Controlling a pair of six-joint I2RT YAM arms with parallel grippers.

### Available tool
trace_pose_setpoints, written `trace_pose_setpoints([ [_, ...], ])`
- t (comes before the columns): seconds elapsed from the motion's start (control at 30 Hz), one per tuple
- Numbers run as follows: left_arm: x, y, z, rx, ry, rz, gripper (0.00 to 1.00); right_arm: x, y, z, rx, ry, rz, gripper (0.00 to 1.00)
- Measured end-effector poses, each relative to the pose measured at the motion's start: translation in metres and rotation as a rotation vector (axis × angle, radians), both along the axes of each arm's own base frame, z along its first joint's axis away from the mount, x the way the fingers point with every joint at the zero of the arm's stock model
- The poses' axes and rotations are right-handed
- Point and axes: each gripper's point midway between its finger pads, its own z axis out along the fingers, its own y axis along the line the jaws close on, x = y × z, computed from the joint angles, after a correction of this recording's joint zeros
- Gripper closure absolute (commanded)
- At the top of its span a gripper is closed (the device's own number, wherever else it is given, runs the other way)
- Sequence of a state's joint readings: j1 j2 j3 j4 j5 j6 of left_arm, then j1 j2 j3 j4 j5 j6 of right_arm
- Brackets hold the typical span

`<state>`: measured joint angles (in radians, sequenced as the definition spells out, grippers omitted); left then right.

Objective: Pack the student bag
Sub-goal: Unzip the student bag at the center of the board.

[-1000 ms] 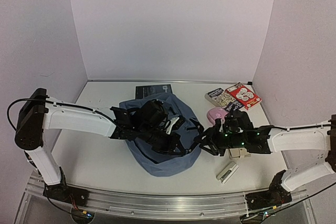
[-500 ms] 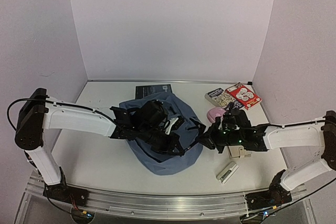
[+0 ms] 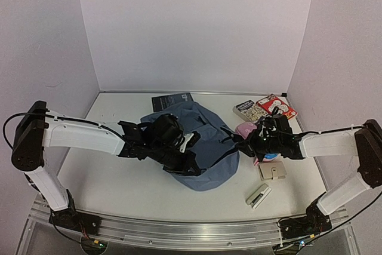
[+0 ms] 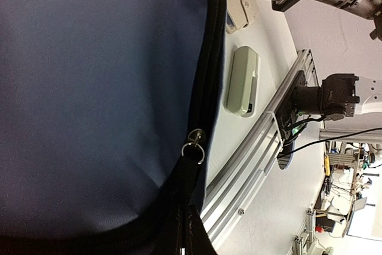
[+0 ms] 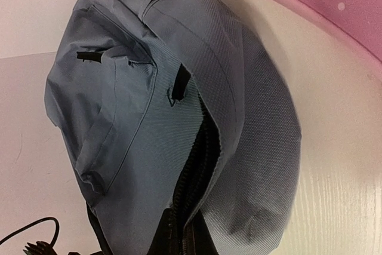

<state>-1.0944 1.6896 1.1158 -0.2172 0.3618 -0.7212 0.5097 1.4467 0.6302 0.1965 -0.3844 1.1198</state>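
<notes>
We're looking at the student bag (image 3: 206, 138) lying slumped on the table (image 3: 101, 177), approx mid-table btwn the two arms, w/ its dusty-blue fabric facing up. The left gripper (image 3: 186, 160) is resting on the bag's near-left edge, jaws pressed together. In the left wrist view a black strap (image 4: 188, 207) is running from the metal zip ring (image 4: 194, 141) down toward the fingers, so it's apparently pinching that strap, tho the fingertips themselves are sitting right at the bottom edge of the frame. The right gripper (image 3: 237, 142) is reaching in from the right to the bag's right edge, jaws clamped on the bag's black zip line (image 5: 191, 195), which in the right wrist view is running straight down to it. A pink pencil case (image 3: 245, 129) is lying just beside the bag, partly under the right arm. A patterned book (image 3: 249, 110) & a red book (image 3: 276, 106) are lying far right, a dark booklet (image 3: 173, 101) is poking out behind the bag, and a beige wallet (image 3: 273, 171) and a pale oblong case (image 3: 259, 196) are sitting front right, apart from the bag.
</notes>
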Motion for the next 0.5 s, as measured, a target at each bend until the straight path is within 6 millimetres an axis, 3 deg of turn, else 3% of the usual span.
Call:
trace_pose_setpoints([
  [0.4,0.037,0.051,0.022,0.031,-0.074,0.107,1.0,0.031,-0.014,0.012,-0.037,-0.064,-0.002,0.99],
  [0.5,0.042,0.063,0.023,0.048,-0.088,0.124,1.0,0.033,-0.018,0.011,-0.069,-0.078,0.0,0.83],
])
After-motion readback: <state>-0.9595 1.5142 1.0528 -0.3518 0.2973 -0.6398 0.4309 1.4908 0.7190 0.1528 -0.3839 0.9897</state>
